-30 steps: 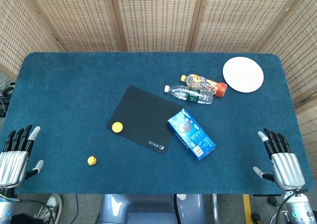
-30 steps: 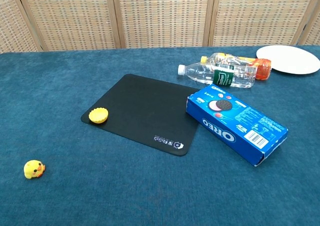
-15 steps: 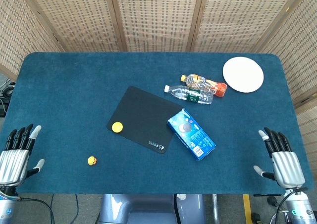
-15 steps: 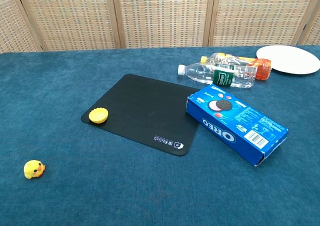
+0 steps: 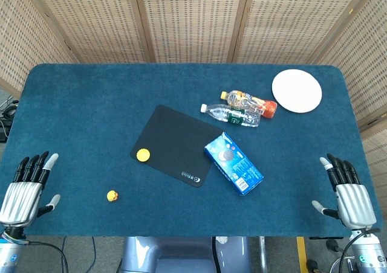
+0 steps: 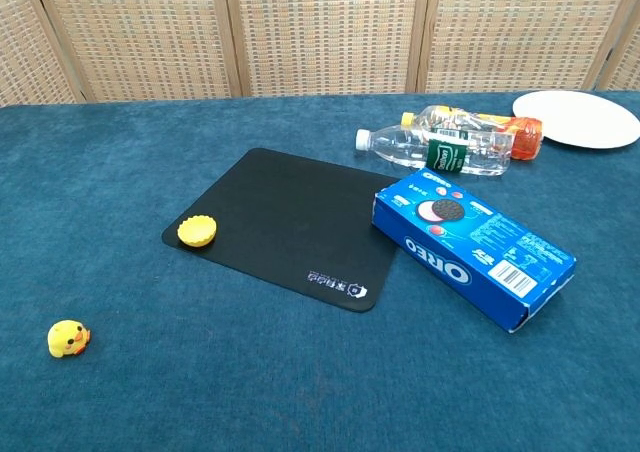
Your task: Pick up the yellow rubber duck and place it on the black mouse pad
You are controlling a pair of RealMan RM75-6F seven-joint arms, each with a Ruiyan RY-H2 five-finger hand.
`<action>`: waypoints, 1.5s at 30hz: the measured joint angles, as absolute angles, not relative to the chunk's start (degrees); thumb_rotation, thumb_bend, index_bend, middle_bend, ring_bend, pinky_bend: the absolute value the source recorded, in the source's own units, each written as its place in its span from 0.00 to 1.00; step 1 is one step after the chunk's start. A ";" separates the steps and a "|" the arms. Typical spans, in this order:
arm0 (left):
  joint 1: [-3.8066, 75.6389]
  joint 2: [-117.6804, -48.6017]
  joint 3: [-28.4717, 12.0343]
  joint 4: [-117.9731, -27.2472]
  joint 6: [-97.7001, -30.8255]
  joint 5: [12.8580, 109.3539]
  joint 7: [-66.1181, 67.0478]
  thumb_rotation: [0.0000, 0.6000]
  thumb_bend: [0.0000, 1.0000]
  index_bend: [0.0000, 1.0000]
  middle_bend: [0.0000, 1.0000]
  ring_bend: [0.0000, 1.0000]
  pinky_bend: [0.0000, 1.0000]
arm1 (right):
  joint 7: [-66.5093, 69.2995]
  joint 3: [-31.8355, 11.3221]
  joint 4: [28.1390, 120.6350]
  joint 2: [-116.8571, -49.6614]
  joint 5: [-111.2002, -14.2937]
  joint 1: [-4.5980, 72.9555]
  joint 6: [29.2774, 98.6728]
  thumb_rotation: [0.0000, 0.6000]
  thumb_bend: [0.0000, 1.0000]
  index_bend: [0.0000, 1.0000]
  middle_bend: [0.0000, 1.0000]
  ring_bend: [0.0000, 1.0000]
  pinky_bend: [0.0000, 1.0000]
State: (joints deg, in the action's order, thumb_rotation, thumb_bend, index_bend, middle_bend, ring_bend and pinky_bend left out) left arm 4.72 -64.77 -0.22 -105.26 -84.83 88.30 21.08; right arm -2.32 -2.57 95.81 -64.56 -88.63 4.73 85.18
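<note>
A: Since both hands sit at the near table edge with nothing in them, I'd say the reach has only just begun. The left hand has its fingers spread and empty; the right hand likewise.

B: And the yellow rubber duck?

A: On the blue table, near the front left, well apart from the black mouse pad, between the left hand and the pad in the head view.

B: Anything on the pad already?

A: A yellow scalloped cap near its left corner, and the Oreo box overlaps its right edge.

B: So next?

A: Likely the left hand travels to the duck, closes around that small body, then sets it on bare pad.
</note>
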 measured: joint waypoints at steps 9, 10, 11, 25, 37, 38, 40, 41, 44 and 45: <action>8.83 -62.32 1.21 -103.58 -77.99 92.02 18.34 1.00 0.27 0.13 0.00 0.00 0.00 | -3.12 -2.51 96.03 -64.75 -88.49 4.79 84.91 1.00 0.00 0.03 0.00 0.00 0.01; 9.32 -62.28 1.35 -103.33 -77.13 92.29 18.04 1.00 0.27 0.14 0.00 0.00 0.00 | -3.13 -2.53 96.04 -64.75 -88.40 4.80 84.85 1.00 0.00 0.03 0.00 0.00 0.01; 9.83 -62.27 1.50 -103.04 -76.21 92.51 17.78 1.00 0.28 0.15 0.00 0.00 0.00 | -3.14 -2.56 96.01 -64.77 -88.27 4.83 84.76 1.00 0.00 0.03 0.00 0.00 0.01; 15.80 -69.23 1.64 -95.96 -65.90 89.92 20.79 1.00 0.28 0.30 0.00 0.00 0.00 | -2.74 -2.87 95.61 -64.86 -87.38 5.14 83.96 1.00 0.00 0.03 0.00 0.00 0.01; 18.58 -75.57 0.81 -91.92 -61.16 84.21 24.74 1.00 0.28 0.35 0.00 0.00 0.00 | -2.27 -3.06 95.53 -64.74 -87.27 5.12 84.19 1.00 0.00 0.03 0.00 0.00 0.01; 18.73 -75.96 0.78 -91.70 -61.02 83.97 25.02 1.00 0.28 0.35 0.00 0.00 0.00 | -2.20 -3.08 95.52 -64.74 -87.30 5.11 84.26 1.00 0.00 0.03 0.00 0.00 0.01; 19.03 -76.73 0.78 -91.31 -60.78 83.55 25.80 1.00 0.27 0.35 0.00 0.00 0.00 | -2.11 -3.09 95.48 -64.74 -87.21 5.12 84.18 1.00 0.00 0.03 0.00 0.00 0.01; 19.14 -77.07 0.77 -91.20 -60.75 83.38 26.17 1.00 0.26 0.36 0.00 0.00 0.00 | -2.06 -3.10 95.44 -64.74 -87.16 5.14 84.12 1.00 0.00 0.03 0.00 0.00 0.01; 19.53 -77.96 0.83 -91.14 -60.86 83.01 27.00 1.00 0.26 0.36 0.00 0.00 0.00 | -2.06 -3.13 95.41 -64.76 -87.19 5.18 84.12 1.00 0.00 0.03 0.00 0.00 0.01; 19.63 -78.08 0.91 -91.30 -60.88 82.95 27.07 1.00 0.26 0.37 0.00 0.00 0.00 | -2.05 -3.13 95.41 -64.77 -87.22 5.18 84.16 1.00 0.00 0.03 0.00 0.00 0.01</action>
State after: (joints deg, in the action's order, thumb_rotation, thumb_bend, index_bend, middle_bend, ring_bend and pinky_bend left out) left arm 19.63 -78.08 0.91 -91.30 -60.88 82.95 27.07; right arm -2.05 -3.13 95.41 -64.77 -87.22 5.18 84.16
